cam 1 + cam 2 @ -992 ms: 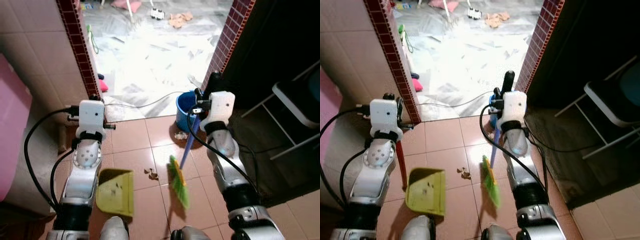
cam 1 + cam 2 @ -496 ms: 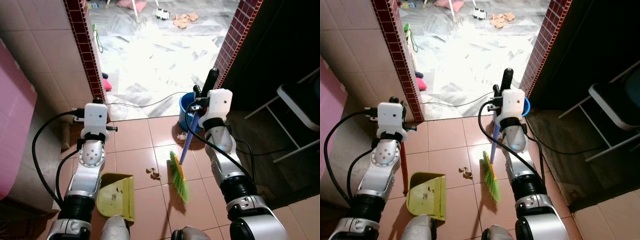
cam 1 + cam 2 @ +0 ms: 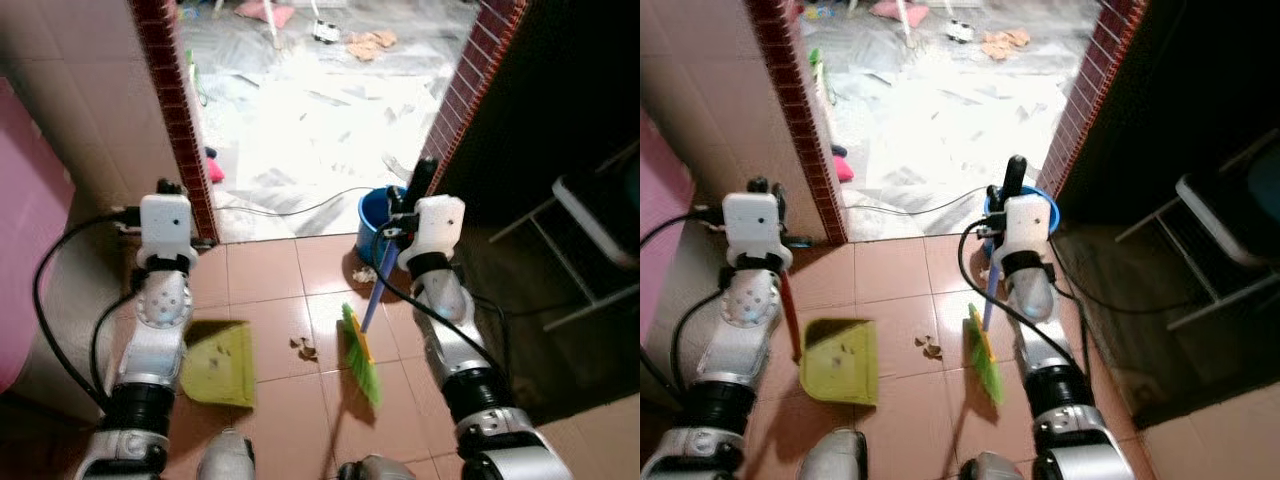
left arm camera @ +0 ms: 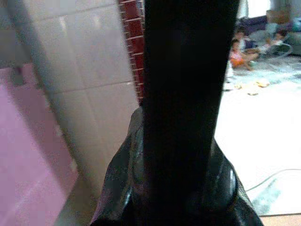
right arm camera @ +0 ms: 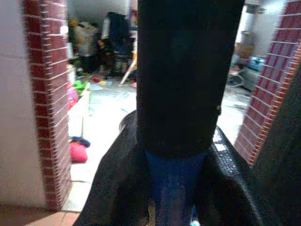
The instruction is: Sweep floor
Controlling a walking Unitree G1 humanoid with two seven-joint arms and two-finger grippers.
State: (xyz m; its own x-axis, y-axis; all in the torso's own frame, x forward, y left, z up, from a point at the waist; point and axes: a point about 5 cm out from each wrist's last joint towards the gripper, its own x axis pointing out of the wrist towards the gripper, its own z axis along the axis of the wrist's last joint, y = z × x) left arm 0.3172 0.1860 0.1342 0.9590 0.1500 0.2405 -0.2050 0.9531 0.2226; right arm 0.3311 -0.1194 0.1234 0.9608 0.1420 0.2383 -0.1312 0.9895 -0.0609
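Lay nearest on the brown tiled floor: a yellow-green dustpan, mouth turned toward the crumbs just beside it. Was carried on a red handle clamped in the left gripper. Stood on the far side of the crumbs: a green-bristled broom, its blue stick pinched tight in the right gripper. Sat beyond the crumbs, at the doorway, a blue bucket; behind it, a cable across the pale marble floor.
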